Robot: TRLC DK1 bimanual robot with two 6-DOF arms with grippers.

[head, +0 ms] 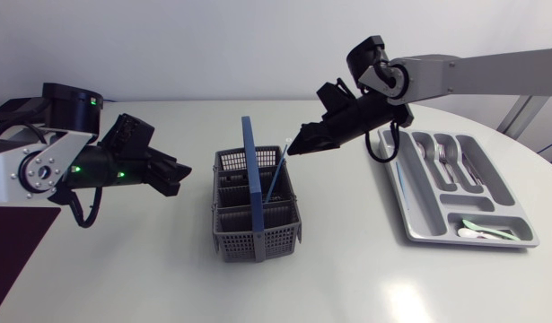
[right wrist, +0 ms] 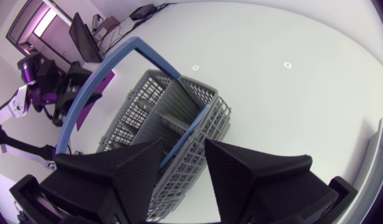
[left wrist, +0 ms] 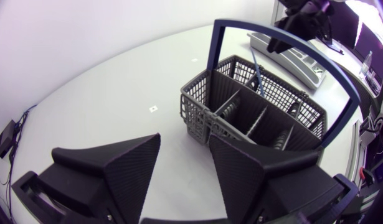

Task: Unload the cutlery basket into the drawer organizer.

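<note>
Head view shows the left gripper (head: 178, 177) released and holding nothing, poised just beside the grey cutlery basket (head: 258, 235) at mid-table. One blue-handled utensil (head: 275, 172) stands tilted in the basket behind its upright blue handle (head: 248, 148). The right gripper (head: 296, 146) hovers at the utensil's top end. The right wrist view shows its fingers (right wrist: 141, 163) spread, with the utensil beyond them but not pinched. Well apart at right lies the drawer organizer (head: 417, 215), holding forks (head: 446, 154) and pale spoons (head: 480, 233).

The basket (head: 258, 239) is grey plastic (mesh-walled); the forks (head: 447, 154), shiny metal.
</note>
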